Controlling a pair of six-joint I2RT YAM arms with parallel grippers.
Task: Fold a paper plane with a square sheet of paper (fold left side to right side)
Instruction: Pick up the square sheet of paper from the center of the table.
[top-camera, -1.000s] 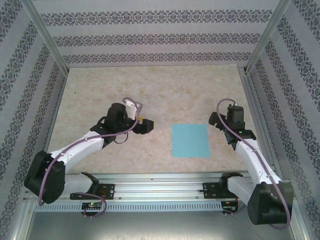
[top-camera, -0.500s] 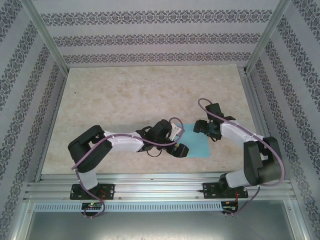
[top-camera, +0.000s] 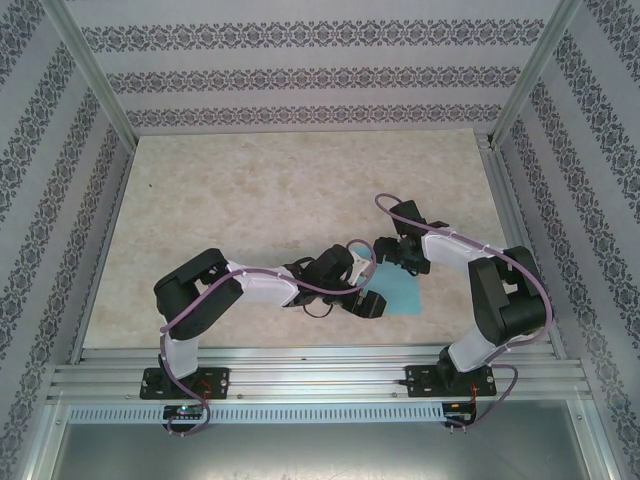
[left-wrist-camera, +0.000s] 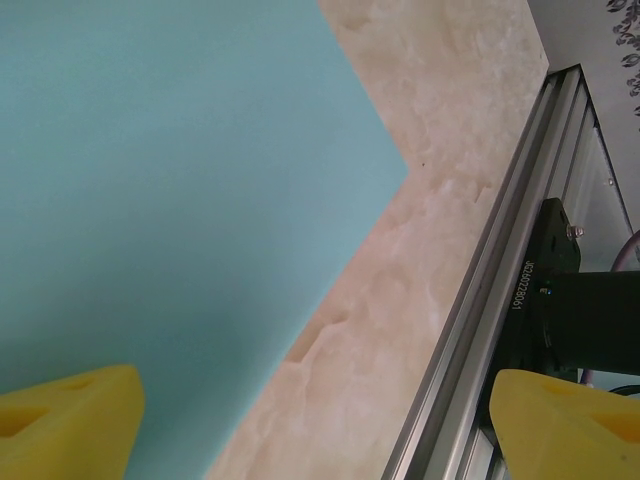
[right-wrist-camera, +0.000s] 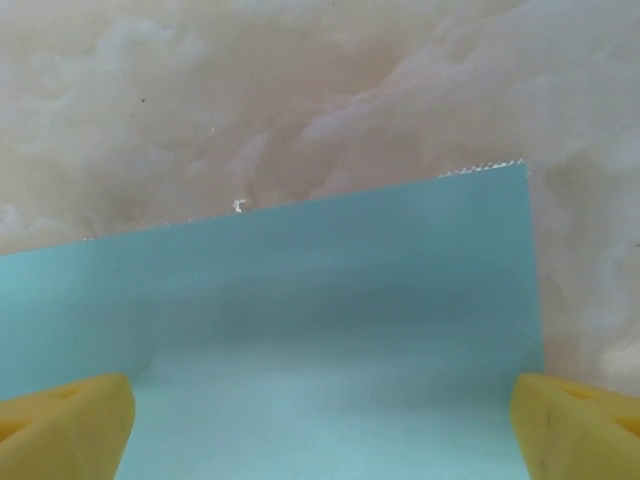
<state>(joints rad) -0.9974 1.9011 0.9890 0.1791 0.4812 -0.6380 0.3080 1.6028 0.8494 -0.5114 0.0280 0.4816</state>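
Top external view shows the big flat beige stone-look table (top-camera: 250, 190). Two robot arms reach in from the silver metal rail (top-camera: 320, 365) at the near edge. The left arm (top-camera: 260, 285) stretches far across to the right. The right arm (top-camera: 500, 300) bends back toward the middle. Both meet at one spot.

That spot is the thin light-blue square sheet of paper (top-camera: 402, 295). It lies flat on the table, near the front edge and a bit right of the middle. No crease shows on it, so I think the first fold is not yet done.

The left gripper (top-camera: 368, 303) hangs over the near left part of the sheet. I think it is there because the left side must go over to the right side. The right gripper (top-camera: 392, 250) hangs over the far edge, maybe to keep the sheet from sliding.

Left wrist view shows one yellow foam finger pad (left-wrist-camera: 70, 420) over the blue paper. The other pad is far off, toward the rail. So this gripper is wide and holds nothing.

Right wrist view shows its yellow pads (right-wrist-camera: 60, 425) far apart, with the paper's far edge between them. It is wide too, with nothing in it. I cannot tell if any pad touches the paper.
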